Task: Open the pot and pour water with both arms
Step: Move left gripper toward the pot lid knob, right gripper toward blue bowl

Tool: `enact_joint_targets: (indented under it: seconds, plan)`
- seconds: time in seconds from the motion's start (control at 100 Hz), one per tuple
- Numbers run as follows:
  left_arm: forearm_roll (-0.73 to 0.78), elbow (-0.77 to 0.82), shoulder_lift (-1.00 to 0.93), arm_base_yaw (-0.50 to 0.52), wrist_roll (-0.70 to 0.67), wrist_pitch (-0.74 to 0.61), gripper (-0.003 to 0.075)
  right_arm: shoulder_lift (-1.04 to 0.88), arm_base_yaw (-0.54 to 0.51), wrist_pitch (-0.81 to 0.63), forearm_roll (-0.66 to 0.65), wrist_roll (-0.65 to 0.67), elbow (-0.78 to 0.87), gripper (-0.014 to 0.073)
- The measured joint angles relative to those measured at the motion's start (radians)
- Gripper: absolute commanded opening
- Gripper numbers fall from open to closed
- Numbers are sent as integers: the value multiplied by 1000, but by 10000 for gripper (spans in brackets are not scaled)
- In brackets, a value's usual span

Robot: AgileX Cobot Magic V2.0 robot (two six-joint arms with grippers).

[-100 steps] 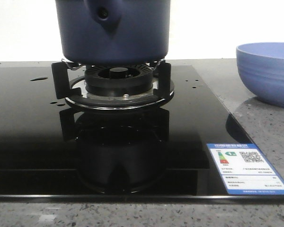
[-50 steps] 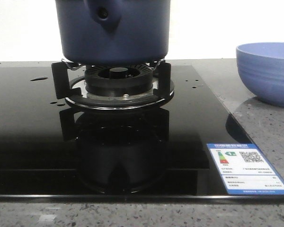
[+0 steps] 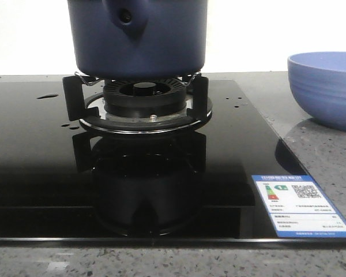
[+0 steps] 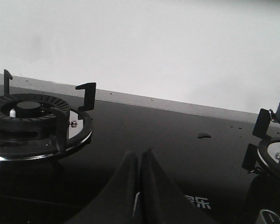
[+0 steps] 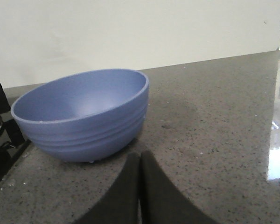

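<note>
The dark navy pot (image 3: 138, 37) stands on the burner's pot stand (image 3: 137, 101) in the front view, its handle socket with the round hole facing me; its top is cut off by the frame. Small drops and a little puddle of water (image 3: 46, 96) lie on the black glass hob, and the puddle of water (image 4: 204, 135) shows in the left wrist view too. My left gripper (image 4: 139, 153) is shut and empty, low over the hob between two burners. My right gripper (image 5: 140, 155) is shut and empty over the grey counter, just short of the light blue ribbed bowl (image 5: 81, 114).
The ribbed bowl (image 3: 323, 86) sits on the grey stone counter right of the hob. A second bare burner (image 4: 30, 121) lies on the hob's other side. An energy label sticker (image 3: 300, 205) marks the hob's front right corner. A white wall stands behind.
</note>
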Motion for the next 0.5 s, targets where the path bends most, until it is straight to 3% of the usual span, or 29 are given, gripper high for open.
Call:
enact_joint_targets:
  seconds: [0.23, 0.5]
  plan:
    - [-125, 0, 0, 0, 0, 0, -19, 0, 0, -8, 131, 0, 0, -67]
    - [-432, 0, 0, 0, 0, -20, -19, 0, 0, -10, 394, 2, 0, -65]
